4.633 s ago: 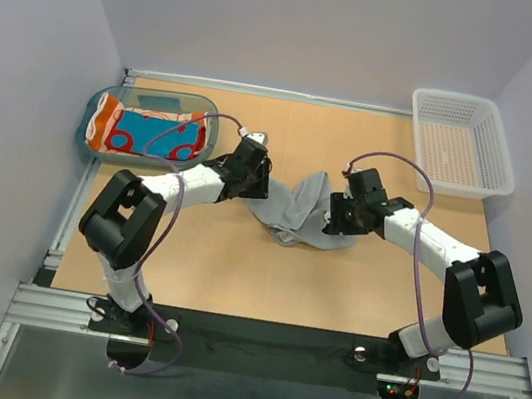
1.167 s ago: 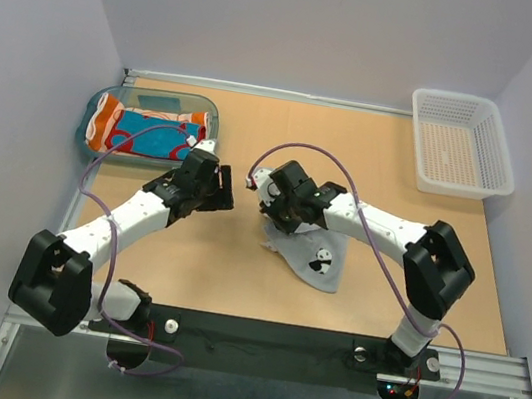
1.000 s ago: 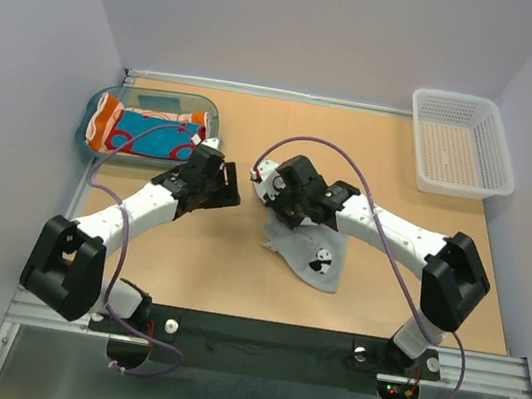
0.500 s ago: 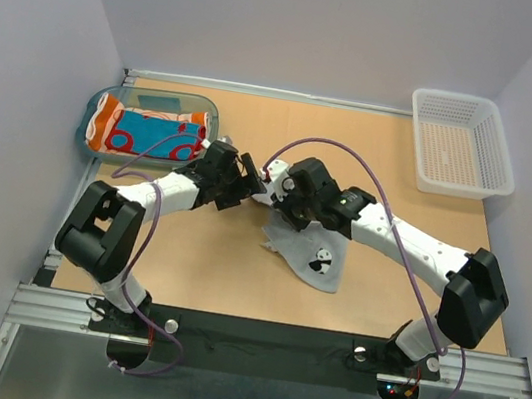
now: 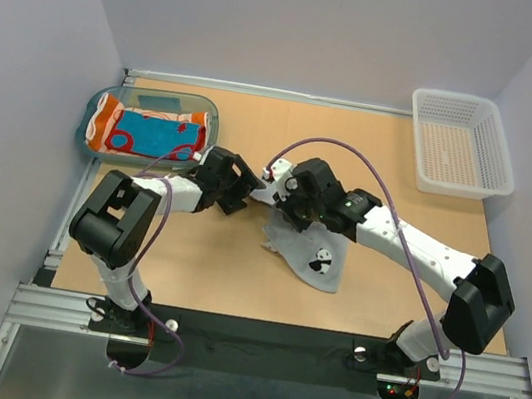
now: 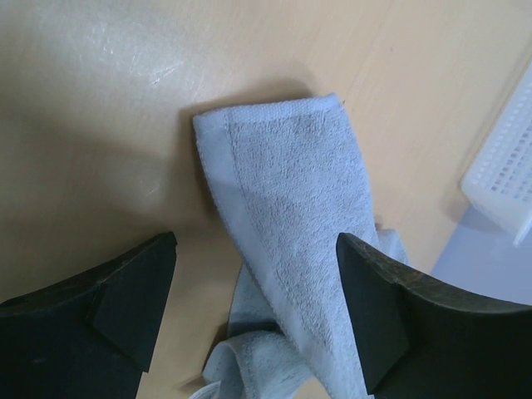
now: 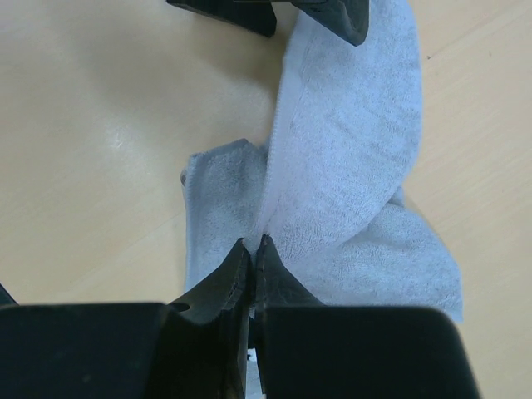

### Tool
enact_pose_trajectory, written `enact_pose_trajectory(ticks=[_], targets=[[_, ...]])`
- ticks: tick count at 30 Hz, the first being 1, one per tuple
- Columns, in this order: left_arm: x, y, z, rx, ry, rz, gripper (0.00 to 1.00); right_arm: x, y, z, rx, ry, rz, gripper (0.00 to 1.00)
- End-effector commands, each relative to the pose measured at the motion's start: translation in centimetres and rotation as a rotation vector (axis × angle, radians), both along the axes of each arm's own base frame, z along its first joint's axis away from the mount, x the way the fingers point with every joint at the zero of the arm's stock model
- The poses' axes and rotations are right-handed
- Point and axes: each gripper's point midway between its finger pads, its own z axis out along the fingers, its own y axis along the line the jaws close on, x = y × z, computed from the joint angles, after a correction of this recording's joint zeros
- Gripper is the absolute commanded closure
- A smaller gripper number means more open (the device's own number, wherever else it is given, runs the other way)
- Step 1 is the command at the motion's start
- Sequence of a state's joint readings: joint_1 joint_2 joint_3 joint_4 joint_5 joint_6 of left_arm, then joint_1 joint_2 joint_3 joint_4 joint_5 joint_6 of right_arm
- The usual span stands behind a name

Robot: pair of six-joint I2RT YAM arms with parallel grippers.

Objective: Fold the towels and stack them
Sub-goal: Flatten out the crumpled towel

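A light grey towel with panda prints (image 5: 315, 260) lies crumpled on the table's middle. My right gripper (image 5: 283, 205) is shut on a raised fold of its edge, and the right wrist view shows the tips (image 7: 256, 241) pinching the cloth (image 7: 349, 141). My left gripper (image 5: 244, 194) is open just to the left. Its jaws straddle the towel's lifted corner (image 6: 287, 199) without touching it, and its fingers (image 7: 341, 17) show at the top of the right wrist view. Folded towels in orange, red and teal-blue (image 5: 145, 132) lie in the tray.
The translucent teal tray (image 5: 213, 126) stands at the back left, close behind the left arm. A white mesh basket (image 5: 462, 145) sits at the back right corner. Bare wood (image 5: 235, 266) lies in front of the towel.
My left gripper has moved right, up to the towel's raised corner, and opened wider. The right gripper has shifted slightly right, still pinching the towel.
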State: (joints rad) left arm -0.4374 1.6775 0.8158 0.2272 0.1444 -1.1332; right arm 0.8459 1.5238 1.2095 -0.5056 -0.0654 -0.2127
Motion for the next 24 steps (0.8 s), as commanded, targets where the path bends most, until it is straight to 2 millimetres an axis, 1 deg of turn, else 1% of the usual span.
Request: enact_pose_trajectory(ticks=[1, 3, 9, 10, 15, 17, 20, 21, 22, 23, 24], targets=[[1.1, 0.3, -0.6, -0.025, -0.007, 0.072, 0.15, 0.0, 1.0, 2.7, 0.089, -0.055, 0.014, 1.00], [1.2, 0.1, -0.8, -0.032, -0.008, 0.078, 0.18, 0.0, 0.9, 2.8, 0.090, -0.059, 0.012, 1.00], [1.9, 0.5, -1.6, -0.015, -0.008, 0.110, 0.32, -0.1, 0.6, 3.2, 0.096, -0.067, 0.005, 1.00], [2.0, 0.7, -1.7, -0.011, -0.011, 0.121, 0.36, -0.1, 0.5, 3.1, 0.094, -0.067, -0.002, 1.00], [2.4, 1.7, -2.0, 0.015, -0.017, 0.149, 0.48, 0.0, 0.0, 3.0, 0.085, -0.077, -0.021, 1.00], [2.5, 2.4, -2.2, 0.027, -0.013, 0.163, 0.58, 0.0, -0.3, 3.1, 0.081, -0.087, -0.032, 0.99], [2.7, 3.1, -1.9, 0.036, -0.024, 0.172, 0.78, 0.2, -0.6, 3.3, 0.075, -0.101, -0.041, 1.00], [2.9, 3.3, -1.7, 0.046, -0.035, 0.167, 0.93, 0.2, -0.7, 3.3, 0.074, -0.104, -0.044, 0.99], [3.1, 3.5, -1.5, 0.051, -0.039, 0.169, 0.97, 0.3, -0.7, 3.4, 0.074, -0.107, -0.045, 1.00], [3.3, 3.5, -1.1, 0.056, -0.048, 0.169, 1.00, 0.3, -0.7, 3.6, 0.076, -0.111, -0.044, 1.00], [3.5, 3.8, -0.8, 0.070, -0.060, 0.158, 1.00, 0.7, -1.0, 3.6, 0.063, -0.129, -0.063, 1.00]])
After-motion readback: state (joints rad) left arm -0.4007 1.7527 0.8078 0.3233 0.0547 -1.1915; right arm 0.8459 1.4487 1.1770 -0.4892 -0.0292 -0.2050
